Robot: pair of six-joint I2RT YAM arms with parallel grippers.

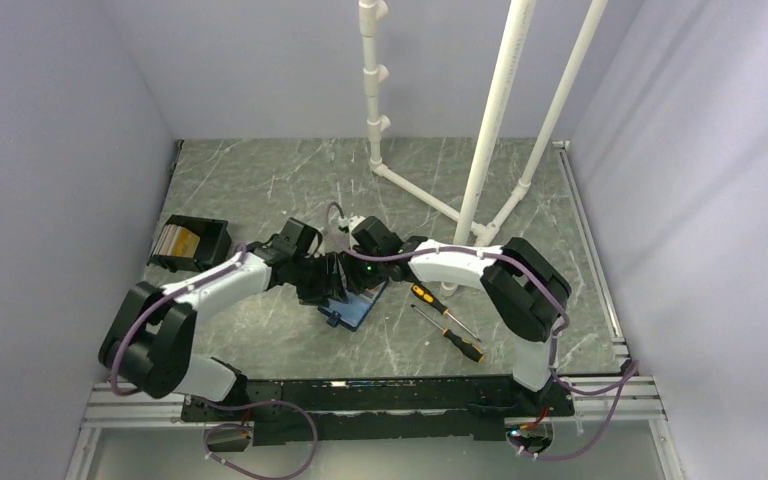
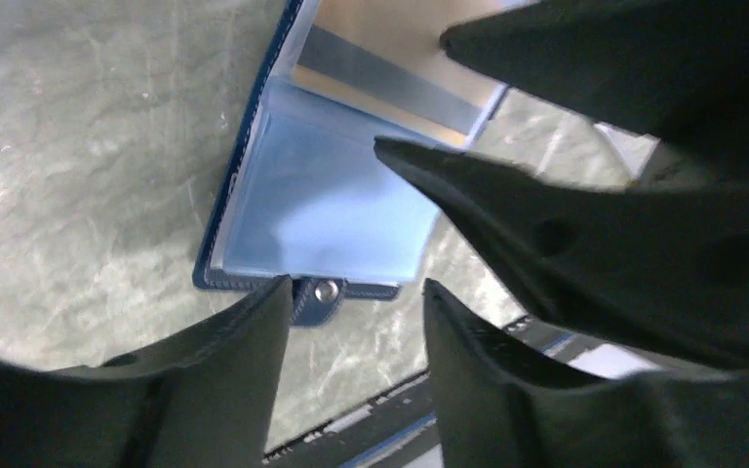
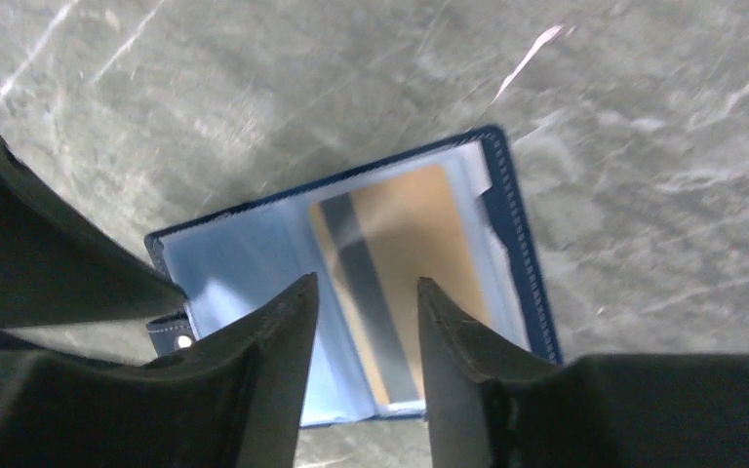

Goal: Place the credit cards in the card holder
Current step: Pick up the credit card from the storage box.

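Both jaws parted; left arm meets right arm.

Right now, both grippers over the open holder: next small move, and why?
Probably lift the right gripper clear. It and the left gripper are open and empty, and an orange card already lies in the open card holder; whether it is fully sleeved I cannot tell.

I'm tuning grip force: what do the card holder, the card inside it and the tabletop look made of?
Card holder: likely navy leather or imitation, matte, with a stitched edge; inner sleeves look like clear glossy plastic. Card: seemingly smooth orange plastic with a dark stripe. Tabletop: grey-green, pale-veined, marble-look; stone or laminate, cannot tell.
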